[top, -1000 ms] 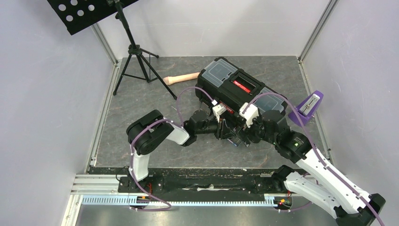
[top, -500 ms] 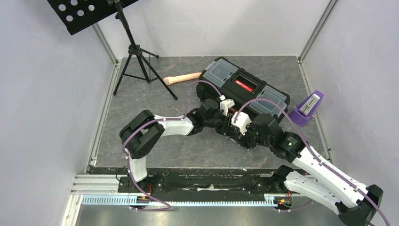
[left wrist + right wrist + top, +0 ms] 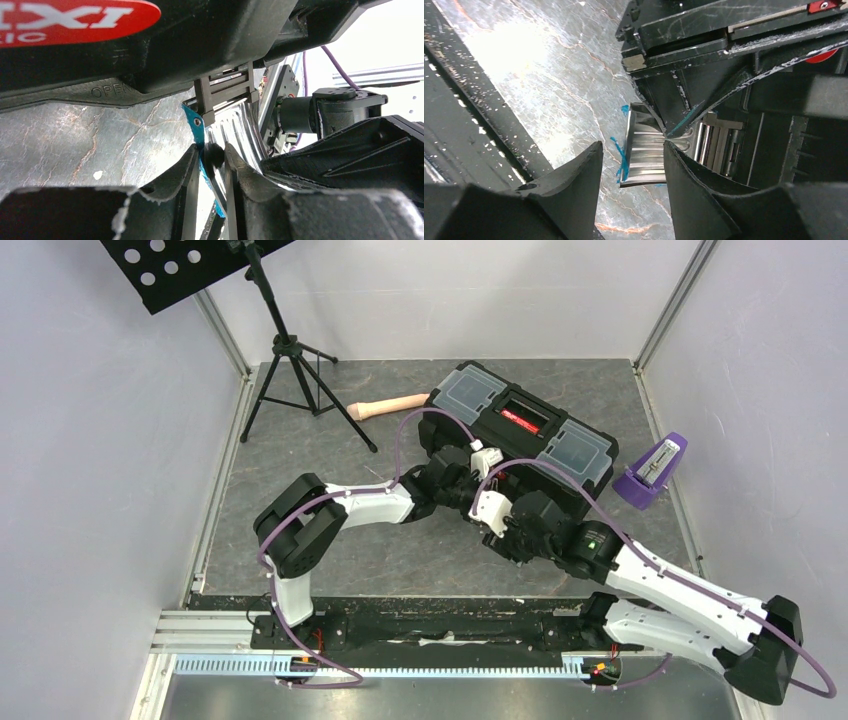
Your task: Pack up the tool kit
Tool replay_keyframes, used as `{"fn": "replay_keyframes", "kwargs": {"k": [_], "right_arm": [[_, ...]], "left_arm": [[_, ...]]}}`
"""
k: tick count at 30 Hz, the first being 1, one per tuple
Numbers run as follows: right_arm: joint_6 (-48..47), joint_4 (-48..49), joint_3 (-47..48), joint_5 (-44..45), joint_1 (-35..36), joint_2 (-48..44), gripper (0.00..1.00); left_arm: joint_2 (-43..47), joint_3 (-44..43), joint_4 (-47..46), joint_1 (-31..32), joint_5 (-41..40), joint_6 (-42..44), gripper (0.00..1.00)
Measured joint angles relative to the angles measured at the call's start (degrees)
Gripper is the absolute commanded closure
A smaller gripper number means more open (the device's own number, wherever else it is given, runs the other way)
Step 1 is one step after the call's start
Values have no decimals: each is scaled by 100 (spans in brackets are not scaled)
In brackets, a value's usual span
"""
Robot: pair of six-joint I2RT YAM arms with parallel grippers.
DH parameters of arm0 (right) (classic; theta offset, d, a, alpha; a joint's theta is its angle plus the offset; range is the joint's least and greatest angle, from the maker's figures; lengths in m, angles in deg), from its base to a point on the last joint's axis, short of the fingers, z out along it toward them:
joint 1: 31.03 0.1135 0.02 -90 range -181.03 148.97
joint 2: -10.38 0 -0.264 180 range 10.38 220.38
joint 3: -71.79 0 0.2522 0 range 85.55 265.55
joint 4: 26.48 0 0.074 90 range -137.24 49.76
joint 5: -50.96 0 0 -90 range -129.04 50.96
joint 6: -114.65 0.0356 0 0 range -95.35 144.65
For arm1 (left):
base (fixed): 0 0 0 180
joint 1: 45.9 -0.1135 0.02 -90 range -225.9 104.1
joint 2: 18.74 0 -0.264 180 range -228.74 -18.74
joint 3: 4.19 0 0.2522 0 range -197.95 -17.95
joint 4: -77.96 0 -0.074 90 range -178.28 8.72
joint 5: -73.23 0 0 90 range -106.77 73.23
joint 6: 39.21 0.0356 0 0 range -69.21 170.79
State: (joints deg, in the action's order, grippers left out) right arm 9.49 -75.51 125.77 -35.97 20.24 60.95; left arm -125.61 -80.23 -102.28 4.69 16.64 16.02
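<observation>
Right now the toolbox (image 3: 530, 425) sits on the counter (image 3: 440, 565) at about 2 o'clock from its middle, lid down, its long axis running from 10 o'clock to 4 o'clock. No pliers or screwdrivers show in any view. Both arms crowd the box's near face, at its 7 o'clock side.

In the left wrist view, the left fingers (image 3: 186, 174) are nearly closed and pinch the thin edge of a blue-edged latch (image 3: 232, 125), which hangs from its hinge under the lid's rim. In the right wrist view, the right fingers (image 3: 579, 185) stand about half apart around a ribbed latch plate (image 3: 641, 150). One finger lies against its side and a gap shows at the other, so nothing is held yet. I cannot tell whether this is the same latch or a second one.

The step in hand looks like working the latches, though whether to fasten or release them is unclear.

Several things could go wrong. The left grip is narrow and on an edge, so a pull off the hinge line could let the latch slip free. Nothing braces the box, so a hard tug may drag or tilt it across the counter. The right fingers sit off-centre, and closing them may push the plate sideways instead of catching it. With the wrists this close, either arm swinging could strike the other.
</observation>
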Motion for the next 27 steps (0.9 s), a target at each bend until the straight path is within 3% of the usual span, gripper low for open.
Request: {"fn": "replay_keyframes", "kwargs": {"k": [15,19,24,27], "right_arm": [[321,4,-22,1502,1071,557,55],[400,0,-22,1932,1226,656,65],[439,9,-17,2356,1285,789,92],[474,24,50,2446,1331,776,100]], "left_arm": [[-42,-203,164,-118,168,-39,72],[-44,-247,173,-153,232,-74,72],[-44,-258,192,-216,280,-90,69],[-44,-264,232,-256,308,-155,65]]}}
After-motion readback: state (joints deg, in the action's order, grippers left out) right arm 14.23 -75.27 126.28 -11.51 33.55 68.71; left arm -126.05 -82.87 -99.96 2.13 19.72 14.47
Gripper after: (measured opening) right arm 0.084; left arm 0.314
